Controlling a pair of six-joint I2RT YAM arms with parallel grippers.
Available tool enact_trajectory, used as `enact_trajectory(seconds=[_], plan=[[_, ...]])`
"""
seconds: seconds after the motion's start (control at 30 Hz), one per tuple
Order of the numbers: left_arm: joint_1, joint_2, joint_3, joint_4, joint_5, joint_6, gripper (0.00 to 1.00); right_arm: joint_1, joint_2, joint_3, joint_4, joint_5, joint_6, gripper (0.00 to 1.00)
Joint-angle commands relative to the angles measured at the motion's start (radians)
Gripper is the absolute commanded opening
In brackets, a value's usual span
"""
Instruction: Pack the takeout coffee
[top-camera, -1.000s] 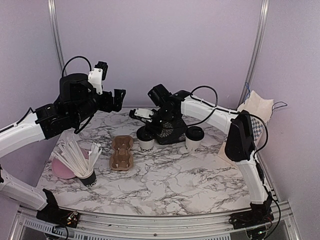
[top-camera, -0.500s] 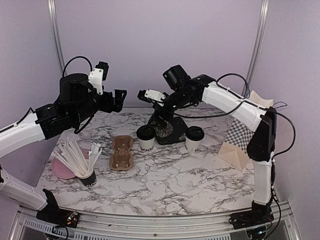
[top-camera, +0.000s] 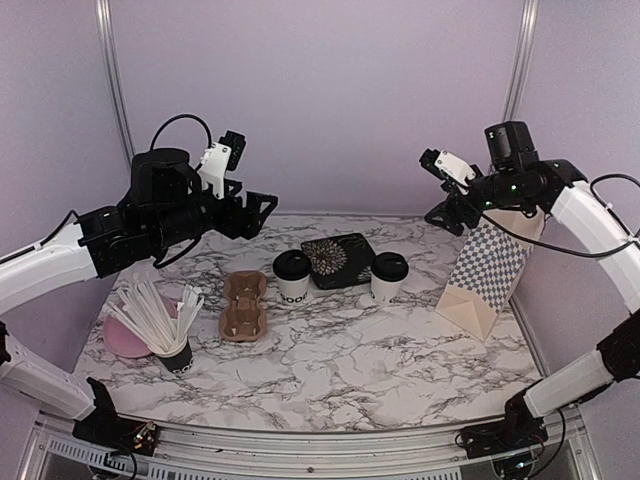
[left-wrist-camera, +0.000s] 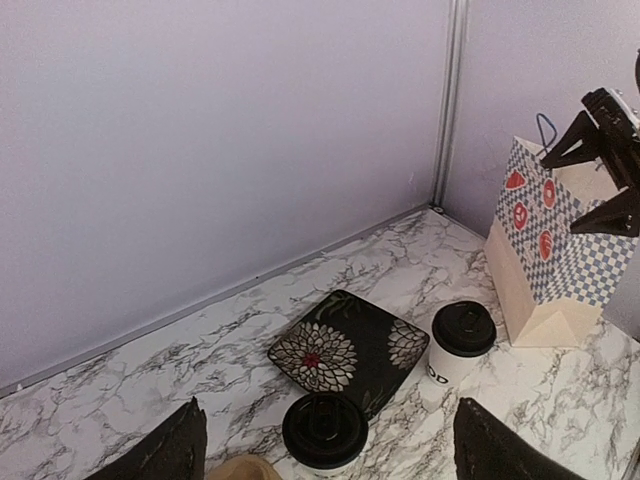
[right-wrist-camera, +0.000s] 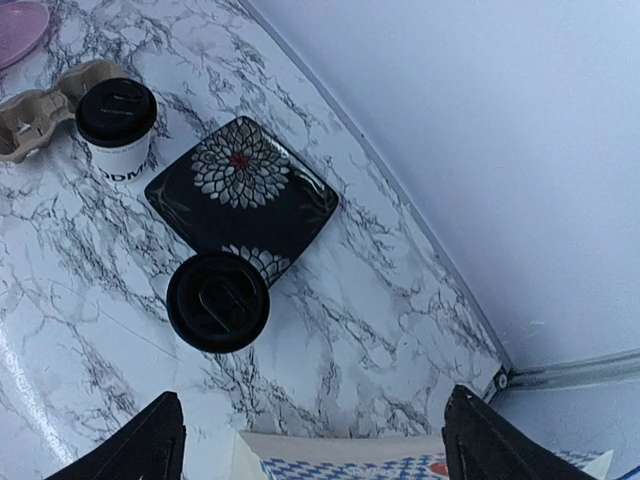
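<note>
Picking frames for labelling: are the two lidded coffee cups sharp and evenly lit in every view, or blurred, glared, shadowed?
Top external: the coffee cup by the cardboard cup tray and the coffee cup nearer the paper bag are sharp, softly lit. Left wrist: both sharp, no glare; the left gripper's fingers dark silhouettes. Right wrist: lids sharp, the right gripper's fingers dark too.

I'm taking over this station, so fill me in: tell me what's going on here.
Two arms are set to pack takeout coffee, but nothing is packed yet. The left tool and right tool both hover open and empty above the table. One cup stands left of a flowered plate, the other cup right of it, both lidded and untouched. The tray lies empty beside the first, and a checkered bag stands near the right tool.
</note>
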Motion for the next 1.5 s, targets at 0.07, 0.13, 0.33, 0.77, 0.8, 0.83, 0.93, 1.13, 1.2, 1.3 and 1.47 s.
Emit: enact_trajectory(seconds=[0.07,0.13,0.33,0.77,0.8,0.83,0.93,1.13,1.2,1.3,1.47], plan=[[-0.037,0.067,0.055,-0.064,0.22,0.025,0.83,-0.142,-0.159,-0.167,-0.012,0.035,-0.008,0.86],[-0.046,0.083,0.059,-0.066,0.231,0.025,0.82,-0.209,-0.201,-0.203,-0.013,-0.005,0.0,0.86],[-0.063,0.096,0.058,-0.066,0.244,0.025,0.83,-0.293,-0.264,-0.228,-0.043,-0.086,-0.012,0.85],[-0.074,0.108,0.06,-0.075,0.253,0.025,0.83,-0.388,-0.201,-0.148,-0.168,0.038,-0.052,0.85],[-0.075,0.108,0.059,-0.075,0.253,0.025,0.83,-0.39,-0.186,-0.138,-0.197,0.036,-0.06,0.83],[-0.076,0.108,0.059,-0.074,0.253,0.025,0.83,-0.39,-0.176,-0.13,-0.222,0.034,-0.065,0.81],[-0.077,0.108,0.057,-0.074,0.248,0.049,0.83,-0.391,-0.166,-0.117,-0.266,0.04,-0.081,0.71],[-0.079,0.118,0.059,-0.074,0.249,0.051,0.84,-0.391,-0.176,-0.104,-0.324,-0.015,-0.114,0.5],[-0.079,0.12,0.059,-0.074,0.249,0.05,0.84,-0.391,-0.173,-0.101,-0.353,-0.052,-0.131,0.4],[-0.08,0.12,0.059,-0.074,0.245,0.051,0.84,-0.391,-0.16,-0.085,-0.406,-0.119,-0.155,0.2],[-0.08,0.117,0.055,-0.073,0.232,0.056,0.84,-0.39,-0.136,-0.023,-0.498,-0.241,-0.189,0.0]])
